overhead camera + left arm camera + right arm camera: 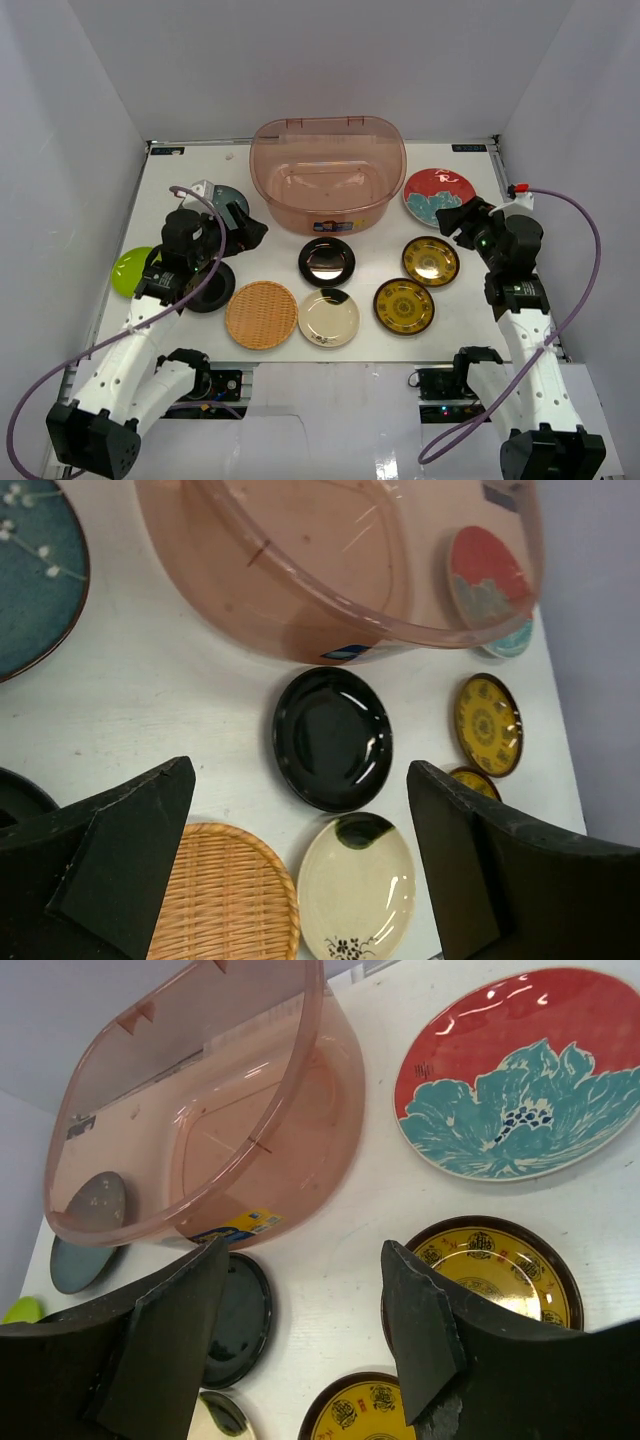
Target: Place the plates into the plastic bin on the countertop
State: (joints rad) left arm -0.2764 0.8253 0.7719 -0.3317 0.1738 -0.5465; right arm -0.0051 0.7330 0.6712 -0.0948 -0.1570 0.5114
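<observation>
The plastic bin (328,212) stands empty at the back centre of the countertop (370,345). In front of it lie a glossy black plate (326,262), a woven tan plate (262,314), a cream plate (328,317) and two dark gold-patterned plates (431,261) (404,306). A red plate with a teal flower (438,195) sits to the right of the bin. A lime green plate (133,270) and a dark teal plate (228,198) lie at the left. My left gripper (246,228) hovers open and empty left of the bin. My right gripper (455,222) hangs open and empty between the red plate and the gold plates.
White walls (90,120) close in the countertop on three sides. Another dark plate (212,290) lies partly under my left arm. A purple cable (585,260) loops off the right arm, close to the right wall.
</observation>
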